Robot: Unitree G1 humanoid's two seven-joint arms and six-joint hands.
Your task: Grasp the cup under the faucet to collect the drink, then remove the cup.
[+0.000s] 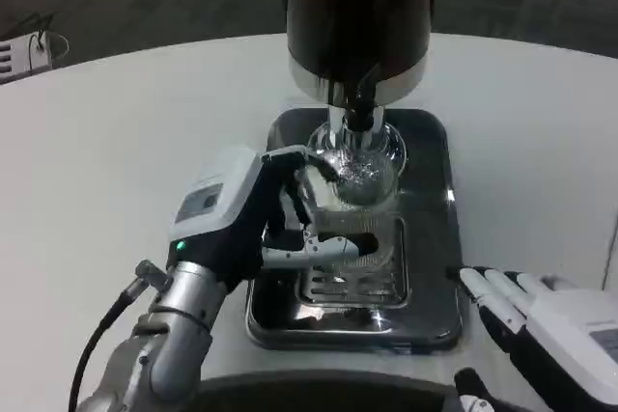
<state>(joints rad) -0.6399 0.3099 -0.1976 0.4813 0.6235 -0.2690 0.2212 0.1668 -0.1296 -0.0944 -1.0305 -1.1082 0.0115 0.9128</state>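
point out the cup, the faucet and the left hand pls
cup (359, 180), head view, on its clear glass wall under the spout.
faucet (359, 119), head view, on the dark spout tip.
left hand (232, 219), head view, on the middle of the hand, fingers around the cup.

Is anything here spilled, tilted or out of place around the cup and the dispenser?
Nothing stands out. The clear cup is held upright above the drip tray under the faucet, with the left hand around it. No spill shows on the white table. The right hand rests beside the tray.
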